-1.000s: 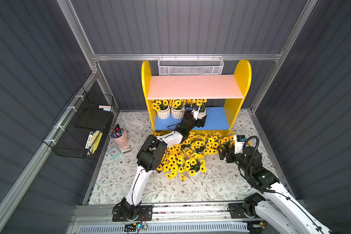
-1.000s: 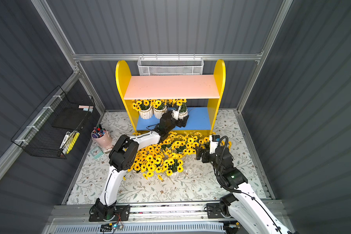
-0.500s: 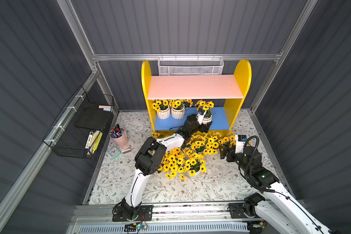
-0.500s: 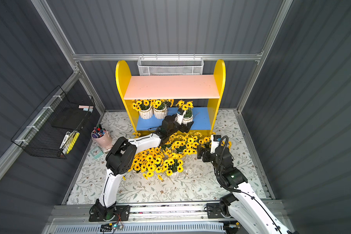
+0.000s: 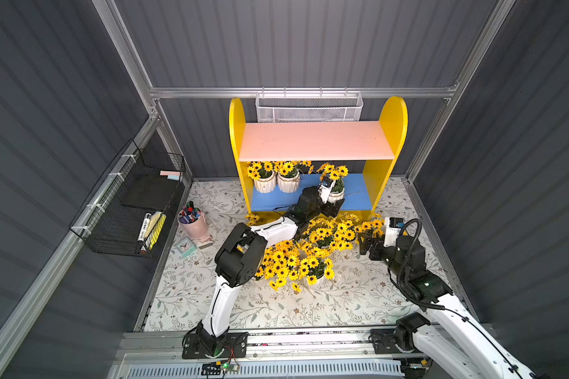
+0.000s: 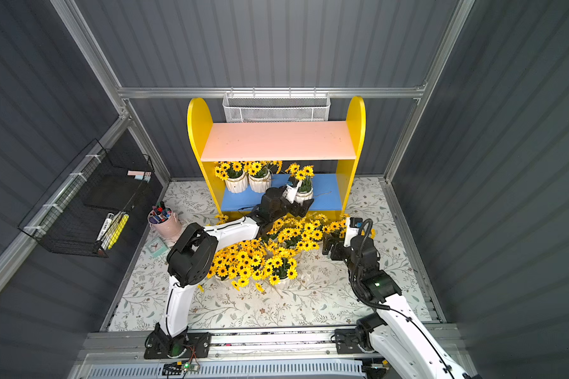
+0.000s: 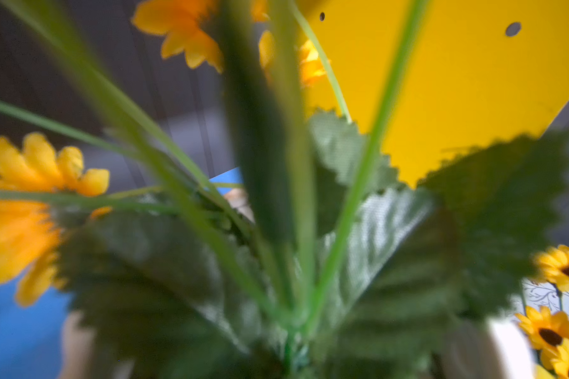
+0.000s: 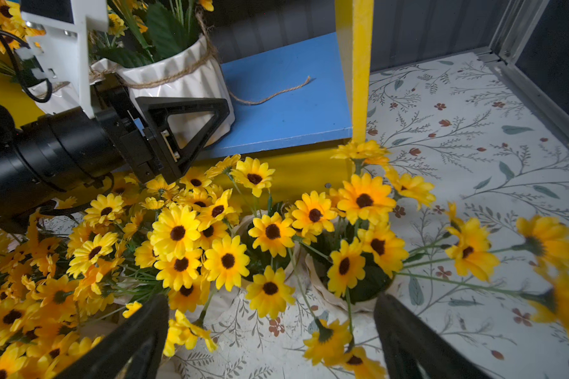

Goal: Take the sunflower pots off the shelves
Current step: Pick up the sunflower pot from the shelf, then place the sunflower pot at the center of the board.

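Your top views look down from high onto the shelves (image 5: pixel 316 144); wrist cameras sit close to sunflower pots (image 8: pixel 184 75).

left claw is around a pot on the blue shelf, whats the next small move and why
Probably draw the left claw back and out, carrying the sunflower pot it clasps off the blue lower board. Its jaws flank the pot, which is already near the board's front edge. Stay above the floor pots.

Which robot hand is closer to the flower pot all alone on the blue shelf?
Left. The left gripper clasps that lone pot at the blue board's front; the right gripper hangs over floor pots.
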Robot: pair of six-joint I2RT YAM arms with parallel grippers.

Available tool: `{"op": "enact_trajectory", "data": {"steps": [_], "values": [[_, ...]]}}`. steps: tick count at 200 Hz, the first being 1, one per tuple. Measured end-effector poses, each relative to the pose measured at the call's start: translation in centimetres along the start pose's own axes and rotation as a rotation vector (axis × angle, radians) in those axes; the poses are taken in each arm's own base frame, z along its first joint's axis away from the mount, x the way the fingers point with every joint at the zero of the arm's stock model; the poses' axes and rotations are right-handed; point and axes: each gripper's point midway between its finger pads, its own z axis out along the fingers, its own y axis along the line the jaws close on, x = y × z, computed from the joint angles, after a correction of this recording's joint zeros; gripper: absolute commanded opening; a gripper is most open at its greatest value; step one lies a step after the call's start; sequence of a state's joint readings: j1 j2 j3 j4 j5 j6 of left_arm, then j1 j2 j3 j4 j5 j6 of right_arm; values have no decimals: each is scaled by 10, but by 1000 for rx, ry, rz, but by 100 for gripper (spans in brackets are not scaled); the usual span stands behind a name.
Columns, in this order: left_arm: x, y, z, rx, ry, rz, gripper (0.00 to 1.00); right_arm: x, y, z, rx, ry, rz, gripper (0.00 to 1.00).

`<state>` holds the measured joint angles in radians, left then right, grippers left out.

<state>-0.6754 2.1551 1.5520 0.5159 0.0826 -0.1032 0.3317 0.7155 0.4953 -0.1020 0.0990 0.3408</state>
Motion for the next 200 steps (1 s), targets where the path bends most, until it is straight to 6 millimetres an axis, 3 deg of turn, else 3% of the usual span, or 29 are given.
{"op": "enact_trajectory", "data": {"steps": [58,136,163,200], "values": [[-2,-1,-7,5,1,3,0,-3,-8,1,20,-8,25,99],[-36,-15,-31,39,-57,34,0,-6,-20,5,39,-5,75,99],[-41,-42,-49,81,-58,75,0,-15,-26,2,61,-18,102,99],[-38,-106,-91,191,-48,135,0,-34,-54,-7,144,-39,196,99]]}}
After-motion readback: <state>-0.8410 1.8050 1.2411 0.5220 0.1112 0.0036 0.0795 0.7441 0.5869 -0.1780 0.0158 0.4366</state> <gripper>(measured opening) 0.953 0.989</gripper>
